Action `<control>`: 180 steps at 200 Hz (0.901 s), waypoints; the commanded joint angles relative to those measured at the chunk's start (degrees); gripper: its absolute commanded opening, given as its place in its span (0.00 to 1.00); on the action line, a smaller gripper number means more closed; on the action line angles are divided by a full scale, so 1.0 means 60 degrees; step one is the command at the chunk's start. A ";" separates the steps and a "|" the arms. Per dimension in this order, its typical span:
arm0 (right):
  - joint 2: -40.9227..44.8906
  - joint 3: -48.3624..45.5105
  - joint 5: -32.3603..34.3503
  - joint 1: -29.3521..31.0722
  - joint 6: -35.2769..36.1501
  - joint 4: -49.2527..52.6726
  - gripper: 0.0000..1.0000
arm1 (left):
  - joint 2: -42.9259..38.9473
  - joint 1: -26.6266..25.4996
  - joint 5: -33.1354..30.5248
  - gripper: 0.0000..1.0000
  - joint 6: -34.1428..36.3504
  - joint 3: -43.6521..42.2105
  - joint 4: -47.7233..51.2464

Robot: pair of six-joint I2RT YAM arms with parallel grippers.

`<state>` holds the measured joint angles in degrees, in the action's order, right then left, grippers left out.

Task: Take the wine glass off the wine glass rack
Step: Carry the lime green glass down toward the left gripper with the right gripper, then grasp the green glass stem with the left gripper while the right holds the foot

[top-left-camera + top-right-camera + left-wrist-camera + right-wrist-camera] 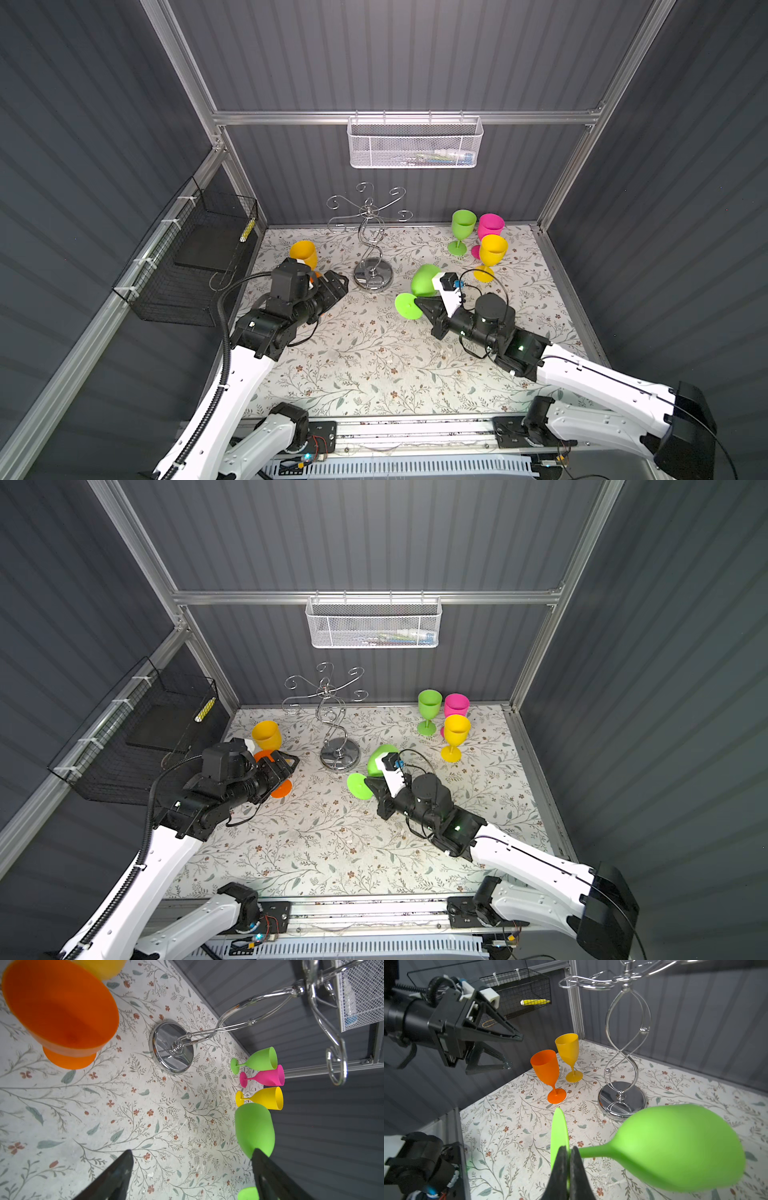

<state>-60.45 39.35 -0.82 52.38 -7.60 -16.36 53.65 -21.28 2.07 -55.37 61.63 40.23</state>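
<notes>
- The wine glass (424,280) was seen to be bright green and matte, with a rounded bowl, a thin stem and a flat round foot.
- It was held off the wine glass rack (373,277), just to the right of the rack's shiny disc base, apart from it and well below the curled arms.
- It was tipped nearly onto its side above the floral desk (374,374). Its long axis ran from the foot, which was nearer the front than the rack's base, to the bowl, which pointed toward the back wall and was level with that base.
- The right fingers (558,1172) were pinched shut on the stem, right against the foot.
- The left fingers (116,1178) were spread wide with nothing between them, to the left of the rack's base, near an upright orange glass (546,1068).
</notes>
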 commanded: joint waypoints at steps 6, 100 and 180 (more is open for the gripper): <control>-0.0348 -0.0360 0.0846 0.0461 0.1590 -0.1328 0.00 | 0.0087 0.0045 0.0538 0.90 -0.1180 -0.0173 0.0211; -0.2514 -0.1146 0.2169 0.1612 0.3887 -0.5131 0.00 | 0.0909 0.0017 0.1227 0.90 -0.2964 0.0015 0.0958; -0.4777 -0.0929 0.3255 0.2592 0.6473 -0.8332 0.00 | 0.1555 -0.0057 0.0837 0.79 -0.3606 0.0569 0.2255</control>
<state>-86.80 32.88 15.73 66.59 24.86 -57.82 62.24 -21.32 7.66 -75.33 63.00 50.24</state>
